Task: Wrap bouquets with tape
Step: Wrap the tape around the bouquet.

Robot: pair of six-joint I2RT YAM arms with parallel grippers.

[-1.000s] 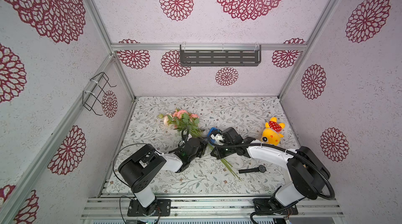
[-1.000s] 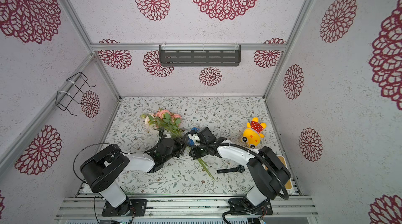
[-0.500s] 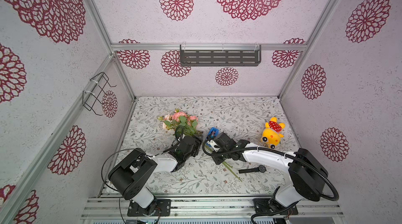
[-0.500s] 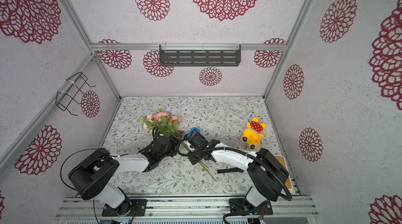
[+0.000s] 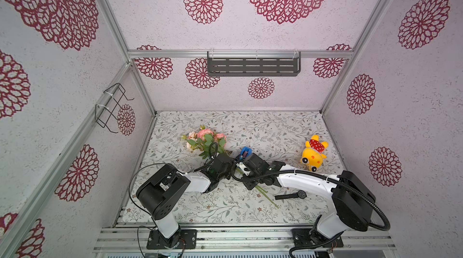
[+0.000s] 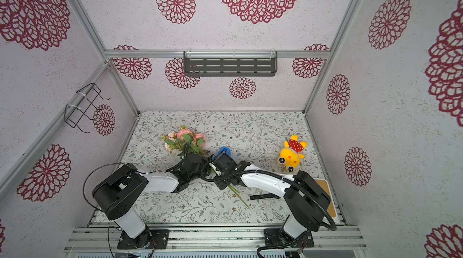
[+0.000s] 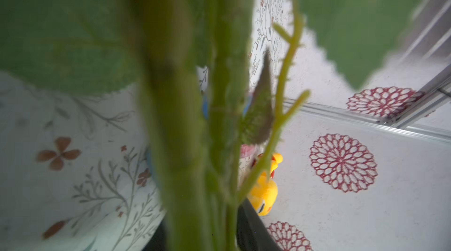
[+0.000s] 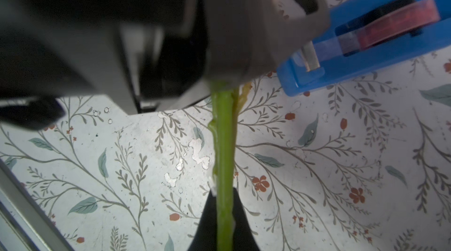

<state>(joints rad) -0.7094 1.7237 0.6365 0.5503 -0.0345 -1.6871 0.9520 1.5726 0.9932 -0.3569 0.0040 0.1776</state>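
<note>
The right gripper point(image 8: 223, 195) is clamped on the green stems of the bouquet point(image 8: 224, 152); its two dark fingers pinch them from either side. Just past it along the stems sits the left gripper point(image 8: 224, 76), with the stems running into it. I cannot tell whether it is closed on them.

In both top views the two grippers meet near the middle of the table point(image 5: 263, 128). There is one bouquet point(image 5: 206, 141). Its pink and cream blooms lie at 10 o'clock from the grippers, and its stem ends stick out at 5 o'clock. One blue tape dispenser point(image 5: 245, 151) stands at 12 o'clock, just beside the right gripper. One yellow toy point(image 5: 312, 157) lies at 2 o'clock, well apart, and one black watch point(image 5: 292, 196) at 4 o'clock. One grey shelf point(image 5: 253, 67) hangs on the far wall, and one wire rack point(image 5: 110, 108) on the wall at 9 o'clock.

Only the right wrist view shows the red tape roll point(image 8: 400, 21) inside the dispenser point(image 8: 366, 66) and the grip on the stems. The left wrist view is filled with blurred stems and leaves point(image 7: 185, 140), with the toy point(image 7: 264, 191) behind them. A wooden board point(image 6: 324, 199) at the table's 4 o'clock corner shows in a top view only.
</note>
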